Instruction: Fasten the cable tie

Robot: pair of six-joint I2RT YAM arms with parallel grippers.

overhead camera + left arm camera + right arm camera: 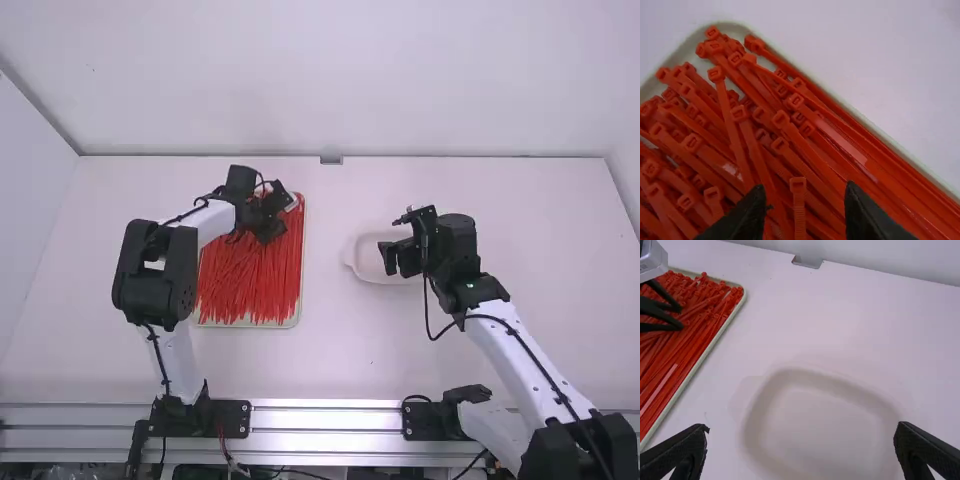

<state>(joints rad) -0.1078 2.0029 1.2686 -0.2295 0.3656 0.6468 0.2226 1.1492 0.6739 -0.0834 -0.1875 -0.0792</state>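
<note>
Left end effector [803, 216] released, fingers spread, low over the red cable ties [765, 130] heaped in the tray [687, 47]. One tie head [798, 185] lies between its fingertips. Right end effector [801, 455] released wide, white dish [815, 410] directly beneath it on the tabletop [880, 315].

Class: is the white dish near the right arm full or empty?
Empty: the white dish is bare inside; the red cable ties lie on their tray.
</note>
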